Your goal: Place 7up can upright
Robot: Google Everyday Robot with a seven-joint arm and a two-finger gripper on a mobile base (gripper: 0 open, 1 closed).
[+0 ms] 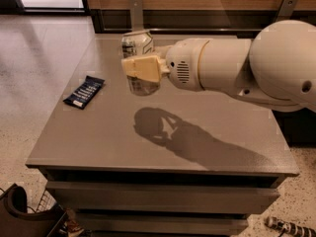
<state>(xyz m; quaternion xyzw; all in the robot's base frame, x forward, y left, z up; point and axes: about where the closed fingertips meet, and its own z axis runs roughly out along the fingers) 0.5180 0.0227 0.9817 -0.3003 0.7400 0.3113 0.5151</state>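
So we've got the 7up can (138, 44) clamped in the pincer (141, 69), which sits over the far-left part of the bench (98, 142) at the end of the fat white arm (222, 70). The can hangs in the air, roughly upright with its top up, maybe leaning a touch. Its shadow (155, 125) falls well apart from it on the bench top, so we reckon it's not down yet. One cream finger crosses the middle of the can body; the other is hidden behind it.

Handling-wise, here's our guess: it's thin aluminium, so light, and stiff enough until you squeeze hard, then it dents. The skin is slick too, so it could slide or twist in a loose grip. We can't tell if it's full or empty. Mid-body across the sides, as it's held now, looks like the right place to us, since it leaves the flat base free to land square.

Head count: one can, one pincer, one bench, and one blue snack packet (84, 91) lying flat near the left edge, well clear of the can.
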